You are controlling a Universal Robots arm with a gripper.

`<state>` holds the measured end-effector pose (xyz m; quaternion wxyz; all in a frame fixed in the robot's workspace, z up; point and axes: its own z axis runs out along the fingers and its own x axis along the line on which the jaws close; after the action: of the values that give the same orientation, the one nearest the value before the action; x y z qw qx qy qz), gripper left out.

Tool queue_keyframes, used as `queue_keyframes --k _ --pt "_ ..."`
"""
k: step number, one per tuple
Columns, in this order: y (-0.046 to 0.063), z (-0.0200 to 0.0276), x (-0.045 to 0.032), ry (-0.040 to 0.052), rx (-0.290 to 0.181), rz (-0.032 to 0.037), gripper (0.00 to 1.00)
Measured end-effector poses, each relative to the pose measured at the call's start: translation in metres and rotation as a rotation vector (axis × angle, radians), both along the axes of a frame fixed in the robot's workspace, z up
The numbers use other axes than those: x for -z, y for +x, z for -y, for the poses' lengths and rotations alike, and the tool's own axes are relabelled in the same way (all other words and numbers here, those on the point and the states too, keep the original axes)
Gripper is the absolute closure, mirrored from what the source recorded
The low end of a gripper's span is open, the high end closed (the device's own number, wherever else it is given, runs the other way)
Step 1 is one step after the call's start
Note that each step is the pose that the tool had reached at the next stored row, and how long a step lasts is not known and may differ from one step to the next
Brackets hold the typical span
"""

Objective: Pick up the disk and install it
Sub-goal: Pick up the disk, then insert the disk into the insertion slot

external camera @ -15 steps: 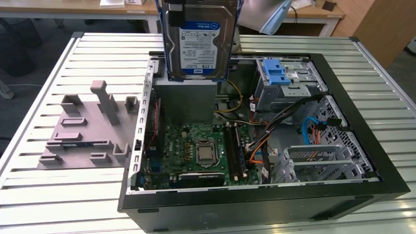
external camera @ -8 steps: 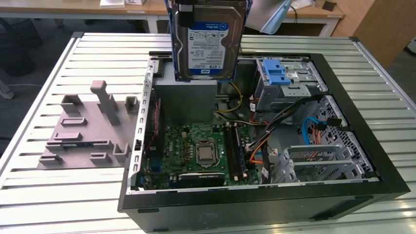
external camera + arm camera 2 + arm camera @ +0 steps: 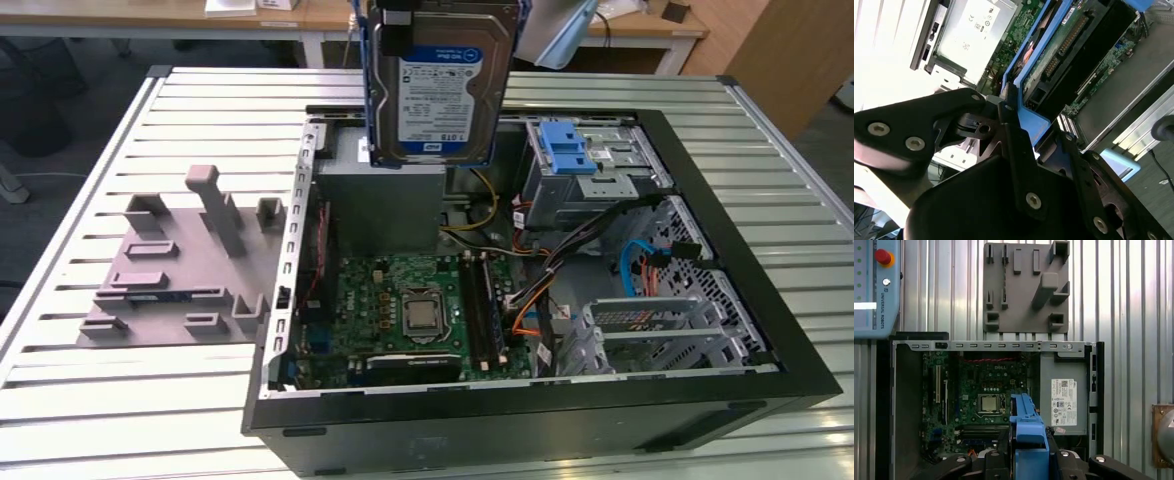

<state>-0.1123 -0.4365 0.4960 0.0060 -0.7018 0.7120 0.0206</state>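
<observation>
The disk (image 3: 441, 85), a silver hard drive with a blue-and-white label and a blue plastic frame, hangs upright above the open computer case (image 3: 747, 300). It is over the rear part of the case, above the motherboard. My gripper (image 3: 1034, 122) is shut on the disk's blue frame (image 3: 1029, 120), with black fingers (image 3: 1013, 145) pressed on both sides. In the first wrist view the gripper (image 3: 1026, 446) holds the blue frame (image 3: 1026, 422) edge-on, over the motherboard (image 3: 986, 390) and beside the grey box (image 3: 1064, 390).
A grey metal cage with a blue latch (image 3: 577, 155) sits at the case's back right in the exterior view. Cables and a second bay (image 3: 654, 325) fill that side. A grey fixture plate (image 3: 180, 265) lies on the slatted table (image 3: 80, 400) beside the case. A pendant (image 3: 876, 287) rests nearby.
</observation>
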Motion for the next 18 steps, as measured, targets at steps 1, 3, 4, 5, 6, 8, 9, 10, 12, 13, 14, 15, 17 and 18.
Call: queue_keyframes --k 1,3,4,5,6,8,9,10,12,13,14,15,17,18 --pt "0.001 0.0 0.0 -0.0001 0.0 0.0 0.64" --pt "0.003 0.0 0.0003 0.0001 0.0 0.0001 0.64" --pt "0.003 0.0 0.0004 -0.0002 0.0 0.0002 0.64" --pt "0.003 0.0 0.0004 -0.0005 0.0 0.0002 0.64" --pt "0.004 0.0 0.0005 -0.0006 0.0 0.0002 0.64" --pt "0.005 0.0 0.0007 -0.0008 0.0 0.0002 0.64" --pt "0.006 0.0 0.0008 -0.0008 0.0 0.0003 0.64" --pt "0.006 0.0 0.0009 -0.0009 0.0 0.0003 0.64" --pt "0.007 0.0 0.0011 -0.001 0.0 0.0004 0.64" --pt "0.008 0.0 0.0011 -0.001 0.0 0.0004 0.64" --pt "0.009 0.0 0.0012 -0.001 0.0 0.0004 0.64" --pt "0.01 0.0 0.0013 -0.0012 0.0 0.0004 0.64" --pt "0.011 0.0 0.0014 -0.0013 0.0 0.0004 0.64" --pt "0.012 0.0 0.0015 -0.0014 0.0 0.0004 0.64"
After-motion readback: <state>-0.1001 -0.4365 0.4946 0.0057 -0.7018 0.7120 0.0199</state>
